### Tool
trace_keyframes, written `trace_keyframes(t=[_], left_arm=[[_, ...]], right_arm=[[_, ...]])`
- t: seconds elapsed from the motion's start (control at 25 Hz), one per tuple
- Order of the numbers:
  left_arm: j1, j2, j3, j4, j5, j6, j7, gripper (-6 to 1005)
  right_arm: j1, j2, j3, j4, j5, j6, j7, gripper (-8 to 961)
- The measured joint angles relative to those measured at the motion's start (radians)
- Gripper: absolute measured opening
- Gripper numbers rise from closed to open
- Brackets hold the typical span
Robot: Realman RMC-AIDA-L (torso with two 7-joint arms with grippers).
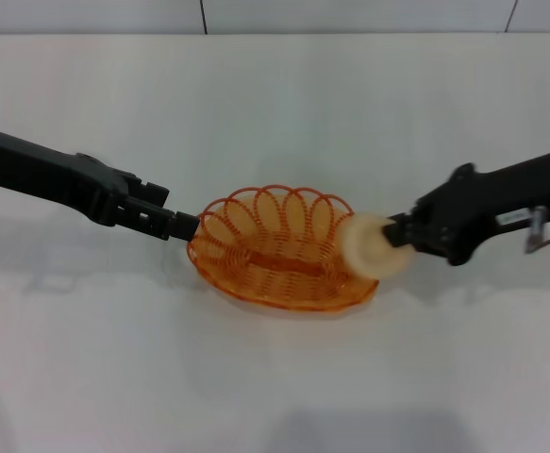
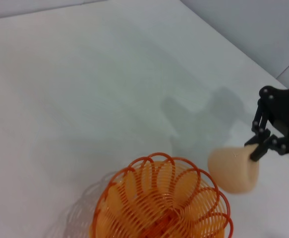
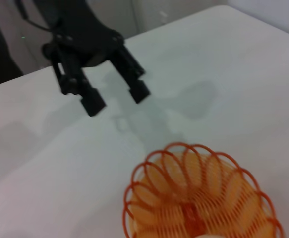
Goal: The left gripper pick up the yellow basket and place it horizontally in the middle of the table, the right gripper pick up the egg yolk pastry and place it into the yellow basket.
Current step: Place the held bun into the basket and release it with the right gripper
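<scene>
The yellow basket [image 1: 279, 247] lies lengthwise on the white table [image 1: 275, 104], about in its middle. My left gripper [image 1: 184, 226] is at the basket's left end. In the right wrist view it is open [image 3: 116, 99], empty and a little clear of the basket's rim [image 3: 176, 148]. My right gripper [image 1: 399, 236] is shut on the egg yolk pastry [image 1: 375, 246] and holds it over the basket's right rim. The left wrist view shows the pastry [image 2: 233, 169] pinched by the right gripper [image 2: 258, 147], beside and slightly above the basket [image 2: 161, 201].
The table's back edge meets a grey wall [image 1: 256, 14] at the top of the head view. Bare tabletop lies in front of and behind the basket.
</scene>
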State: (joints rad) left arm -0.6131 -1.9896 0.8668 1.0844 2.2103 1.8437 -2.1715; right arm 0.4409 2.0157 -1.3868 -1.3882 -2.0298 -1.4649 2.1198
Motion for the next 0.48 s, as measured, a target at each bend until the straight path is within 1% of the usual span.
trace_keyframes(t=[0.08,0.48], left_arm=[[0.000,0.000,0.000,0.000,0.000,0.000,0.001,862],[-0.001,0.000,0.000,0.000,-0.001,-0.001,0.004,862]], right_arm=[[0.010,0.001,-0.042,0.000,0.011,0.040,0.000,29],[0.039,0.003,-0.180,0.035,0.041,0.194,-0.020,28]])
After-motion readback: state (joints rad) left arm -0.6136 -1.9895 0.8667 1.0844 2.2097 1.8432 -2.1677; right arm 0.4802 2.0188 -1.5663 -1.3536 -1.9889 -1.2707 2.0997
